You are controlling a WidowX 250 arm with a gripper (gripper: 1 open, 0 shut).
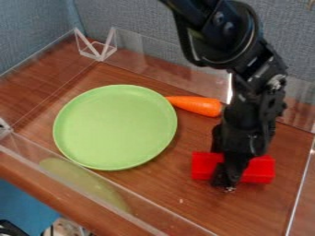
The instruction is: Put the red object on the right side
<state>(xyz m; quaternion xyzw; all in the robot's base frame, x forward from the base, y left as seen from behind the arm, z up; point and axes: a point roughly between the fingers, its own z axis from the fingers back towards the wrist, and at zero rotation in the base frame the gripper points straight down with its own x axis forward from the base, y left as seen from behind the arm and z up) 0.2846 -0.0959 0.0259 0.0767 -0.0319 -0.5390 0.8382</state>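
Observation:
The red object is a bright red long block lying on the wooden table at the front right, right of the green plate. My black gripper comes down from above onto the block's middle, its jaws shut across it. The gripper hides the block's centre, so only the two red ends show on either side. The block rests on or just above the table; I cannot tell which.
An orange carrot lies just behind the block, beside the round green plate at the left. Clear plastic walls fence the wooden table. A white wire stand sits at the back left corner.

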